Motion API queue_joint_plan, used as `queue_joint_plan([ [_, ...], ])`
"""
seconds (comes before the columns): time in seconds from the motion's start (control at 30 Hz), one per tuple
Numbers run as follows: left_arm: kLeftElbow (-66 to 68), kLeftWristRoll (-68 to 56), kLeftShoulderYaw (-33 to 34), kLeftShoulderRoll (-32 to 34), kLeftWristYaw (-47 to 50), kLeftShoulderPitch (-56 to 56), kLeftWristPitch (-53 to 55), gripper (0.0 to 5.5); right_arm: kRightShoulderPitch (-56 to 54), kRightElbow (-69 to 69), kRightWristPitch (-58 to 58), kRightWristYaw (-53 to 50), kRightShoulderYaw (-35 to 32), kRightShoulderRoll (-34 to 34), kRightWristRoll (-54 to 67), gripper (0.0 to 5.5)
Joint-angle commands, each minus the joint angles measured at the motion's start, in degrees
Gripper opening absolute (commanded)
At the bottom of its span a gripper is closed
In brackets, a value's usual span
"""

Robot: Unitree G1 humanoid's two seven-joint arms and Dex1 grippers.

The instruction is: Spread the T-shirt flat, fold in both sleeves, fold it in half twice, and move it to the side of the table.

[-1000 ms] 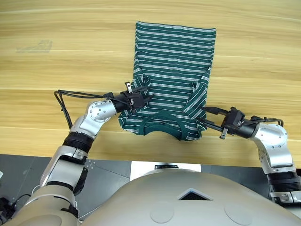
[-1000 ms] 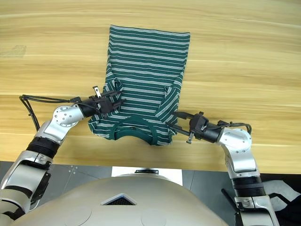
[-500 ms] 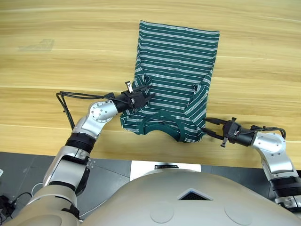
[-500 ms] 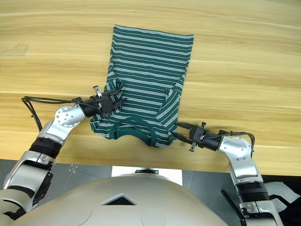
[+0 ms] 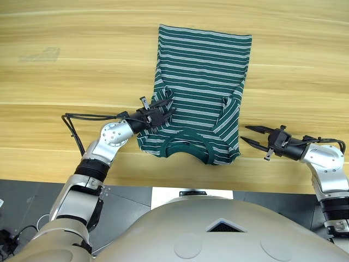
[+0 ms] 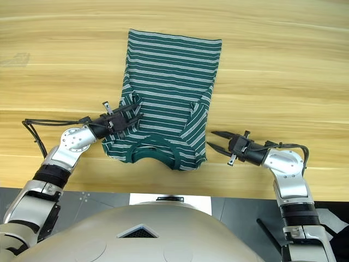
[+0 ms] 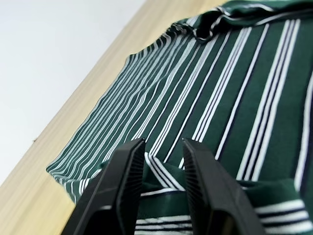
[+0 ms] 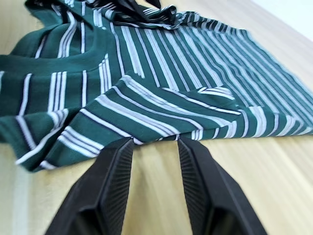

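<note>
**A:** Far left of the desk point(image 5: 300, 65)?

**B:** A faint grey mark point(image 5: 39, 54) on the wood, well apart from the cloth. Nearer the front edge, a black cable loop point(image 5: 71, 123) hangs off the left arm point(image 5: 112, 134).

**A:** Left jaws?

**B:** Apart, by a narrow gap. They sit low on the folded-in left sleeve point(image 5: 163, 98), and the left wrist view shows striped cloth through the gap. I cannot tell whether any cloth is pinched.

**A:** Position of the T-shirt point(image 5: 202, 71)?

**B:** It is mid-desk and lies flat, with the collar point(image 5: 188, 139) at the near edge and the hem away from the robot. Both sleeves are turned in over the body, and the right sleeve point(image 5: 233, 109) forms a raised diagonal fold.

**A:** Right side?

**B:** The right jaws are partly open and hold nothing. They lie low over the desk just beside the shirt's right shoulder edge, apart from it. A strip of bare wood lies between the tips and the cloth. A cable runs along the right arm point(image 5: 322, 155) behind them.
</note>
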Motion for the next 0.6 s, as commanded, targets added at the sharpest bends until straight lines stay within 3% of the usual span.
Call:
queue_joint_plan([
  [0.03, -8.8, -6.0, 6.6, 3.6, 0.5, 9.4, -1.4, 1.4, -3.6, 5.6, -6.5, -4.3, -4.1, -1.1, -3.0, 1.67],
  [0.2, -23.1, -9.8, 17.5, 6.5, 3.3, 16.9, -2.6, 1.4, -3.8, 10.0, -21.1, -23.9, -5.1, -3.5, -28.6, 1.67],
  [0.3, -24.7, -4.7, 24.3, 8.2, 6.5, 19.8, -2.4, 1.4, -2.8, 9.2, -27.4, -39.8, -4.9, -5.5, -46.4, 1.67],
  [0.4, -26.3, 5.0, 29.5, 7.8, 11.6, 21.7, -3.1, 1.4, -3.2, 9.9, -31.0, -51.6, -3.7, -7.8, -56.9, 1.67],
  [0.5, -24.7, 27.3, 28.5, 12.8, 18.1, 23.7, -4.5, 1.4, -4.4, 12.0, -33.7, -58.1, -0.7, -12.0, -63.9, 1.95],
  [0.6, -22.8, 34.9, 25.8, 16.3, 18.2, 25.8, -6.0, 1.59, -6.5, 13.9, -36.7, -58.7, 2.2, -14.7, -65.4, 2.35],
])
